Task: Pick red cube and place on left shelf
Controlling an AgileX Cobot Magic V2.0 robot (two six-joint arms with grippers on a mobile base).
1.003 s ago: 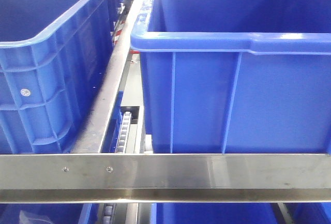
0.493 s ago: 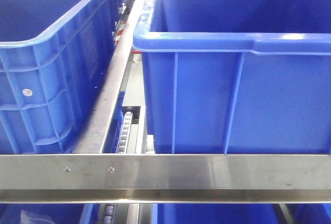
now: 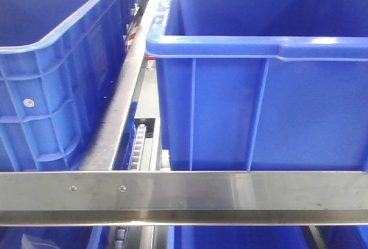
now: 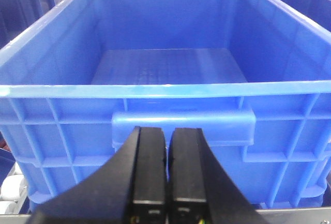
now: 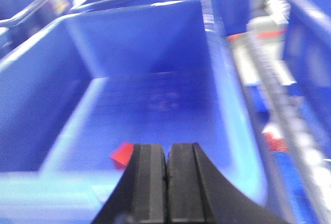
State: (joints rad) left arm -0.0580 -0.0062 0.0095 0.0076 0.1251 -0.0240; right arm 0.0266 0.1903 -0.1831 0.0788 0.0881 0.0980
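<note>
The red cube lies on the floor of a blue crate in the blurred right wrist view, partly hidden behind my right gripper, which is shut with nothing in it and hangs just to the cube's right. My left gripper is shut too, empty, in front of the handle of another blue crate whose inside is bare. The left shelf shows as a brushed steel front rail with a roller track between two blue crates. Neither gripper appears in the front view.
Two large blue crates stand on the rack, split by a steel bar. More blue crates sit below the rail. A steel rail with rollers runs right of the cube's crate.
The front view has shifted slightly: the crates moved a few pixels right, then back left. Nothing else differs.
</note>
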